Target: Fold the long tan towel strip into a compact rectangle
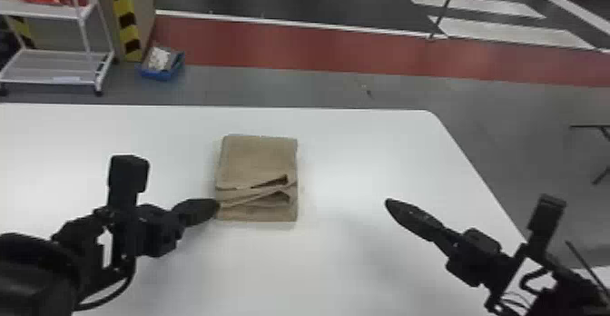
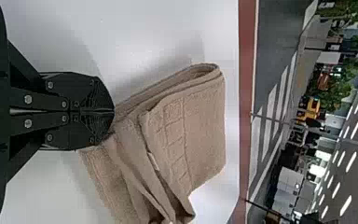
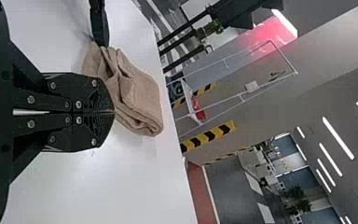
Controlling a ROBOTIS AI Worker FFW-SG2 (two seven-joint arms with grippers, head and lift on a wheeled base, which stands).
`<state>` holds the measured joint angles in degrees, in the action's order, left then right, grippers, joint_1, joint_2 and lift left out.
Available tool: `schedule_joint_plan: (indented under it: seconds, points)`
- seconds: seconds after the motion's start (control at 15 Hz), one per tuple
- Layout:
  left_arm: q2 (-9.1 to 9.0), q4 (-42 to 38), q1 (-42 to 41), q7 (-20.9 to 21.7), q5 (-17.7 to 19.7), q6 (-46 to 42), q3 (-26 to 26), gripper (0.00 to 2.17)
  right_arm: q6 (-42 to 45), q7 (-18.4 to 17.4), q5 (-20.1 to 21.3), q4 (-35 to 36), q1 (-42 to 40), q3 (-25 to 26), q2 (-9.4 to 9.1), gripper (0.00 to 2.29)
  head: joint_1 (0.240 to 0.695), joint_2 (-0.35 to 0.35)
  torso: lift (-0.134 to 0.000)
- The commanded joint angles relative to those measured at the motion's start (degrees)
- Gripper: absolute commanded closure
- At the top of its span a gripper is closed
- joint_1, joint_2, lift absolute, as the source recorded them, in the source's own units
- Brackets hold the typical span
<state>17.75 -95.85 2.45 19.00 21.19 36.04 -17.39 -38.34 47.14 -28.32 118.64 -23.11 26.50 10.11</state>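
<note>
Left pincer (image 1: 217, 205) closed, hiding bit of towel (image 1: 256, 158); any pinch unclear. Right pincer (image 1: 388, 202) closed, apart. Left wrist view: towel's patterned band (image 2: 175, 144).

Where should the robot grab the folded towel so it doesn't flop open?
I'd try the left edge of the towel, toward the back, coming in low from the left, the side where the left tool is. The layers look flatter there; near the front right they gape open, so a pinch might catch only some.
</note>
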Motion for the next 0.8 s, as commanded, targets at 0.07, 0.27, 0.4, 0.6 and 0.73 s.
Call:
schedule_joint_plan:
  seconds: [0.07,0.27,0.4,0.6,0.73]
  points:
    - [0.00,-3.3,-2.3,0.0,0.8,1.7,0.0,1.92,0.4,0.5,-0.3,-0.7,0.0,0.9,-0.18,2.01,0.695,-0.243,-0.128]
    - [-0.35,-5.0,-3.0,-0.5,1.1,2.1,0.0,1.92,0.4,0.5,-0.3,-1.0,0.6,0.9,-0.26,2.01,0.695,-0.264,-0.128]
    - [-0.09,-7.2,-3.5,-1.0,1.4,2.1,0.7,1.92,0.2,-0.2,-0.3,-1.0,1.8,0.1,-0.26,2.01,0.695,-0.273,-0.128]
    - [0.44,-12.3,-6.1,-1.9,2.9,2.9,5.9,1.92,0.6,-2.0,1.3,-1.8,5.5,-3.4,-0.26,2.01,0.695,-0.254,-0.128]
    - [1.23,-13.5,-6.7,-4.0,5.2,2.6,9.9,1.92,5.2,-5.7,4.2,-6.1,11.0,-9.4,-0.26,2.01,0.695,-0.221,-0.128]
